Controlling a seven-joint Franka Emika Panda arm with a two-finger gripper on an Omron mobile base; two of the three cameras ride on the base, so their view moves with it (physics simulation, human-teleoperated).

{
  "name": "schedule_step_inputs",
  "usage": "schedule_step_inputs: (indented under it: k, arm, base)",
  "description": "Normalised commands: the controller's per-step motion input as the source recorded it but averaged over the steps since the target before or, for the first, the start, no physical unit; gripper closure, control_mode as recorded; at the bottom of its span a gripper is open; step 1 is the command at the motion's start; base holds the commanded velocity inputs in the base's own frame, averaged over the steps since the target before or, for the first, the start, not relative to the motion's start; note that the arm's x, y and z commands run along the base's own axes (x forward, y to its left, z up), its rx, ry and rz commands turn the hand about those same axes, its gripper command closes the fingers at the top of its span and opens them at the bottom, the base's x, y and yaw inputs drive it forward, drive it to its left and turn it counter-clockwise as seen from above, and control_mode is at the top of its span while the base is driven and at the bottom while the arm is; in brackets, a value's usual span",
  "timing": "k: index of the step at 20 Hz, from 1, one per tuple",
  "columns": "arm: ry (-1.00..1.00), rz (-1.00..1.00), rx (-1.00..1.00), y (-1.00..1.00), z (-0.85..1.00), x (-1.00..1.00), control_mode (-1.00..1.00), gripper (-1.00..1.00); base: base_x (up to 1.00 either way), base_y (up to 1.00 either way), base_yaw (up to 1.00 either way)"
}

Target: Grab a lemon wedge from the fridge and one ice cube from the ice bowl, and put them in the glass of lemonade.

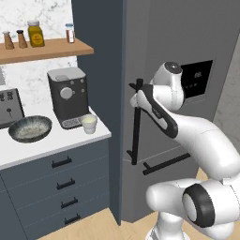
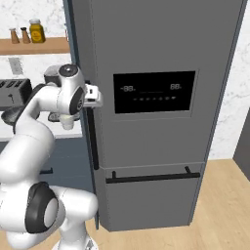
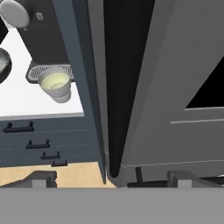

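Tool (image 2: 95, 96) up at fridge (image 2: 156, 53) door's vertical handle (image 1: 137, 122), jaws spread wide, holding nothing. Fridge closed. Glass of lemonade (image 1: 89, 123) on white tabletop (image 1: 51, 140), just beside coffee machine (image 1: 68, 96). Ice bowl (image 1: 30, 129) left of glass, near toaster (image 1: 9, 108).

On the white counter (image 1: 70, 138) we list a black coffee machine (image 1: 68, 96) and a toaster (image 1: 9, 108). Above, a wooden shelf (image 1: 47, 49) carries a yellow jar (image 1: 35, 33), two brown shakers (image 1: 14, 40) and a small red-banded jar (image 1: 70, 33). Below sit blue-grey drawers (image 1: 63, 187).
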Motion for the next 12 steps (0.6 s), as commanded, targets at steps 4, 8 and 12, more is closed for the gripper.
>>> schedule_step_inputs:
  k: [4,8,12]
  arm:
    - [-0.01,0.00,0.00,-0.01,-0.18,0.16,-1.00,-1.00]
    - [-0.03,0.00,0.03,0.00,-0.18,0.24,-1.00,-1.00]
    - [0.00,0.00,0.02,0.00,-0.12,0.48,-1.00,-1.00]
  base:
    - [0.00,0.00,0.00]
    - [0.00,0.00,0.00]
    - [0.00,0.00,0.00]
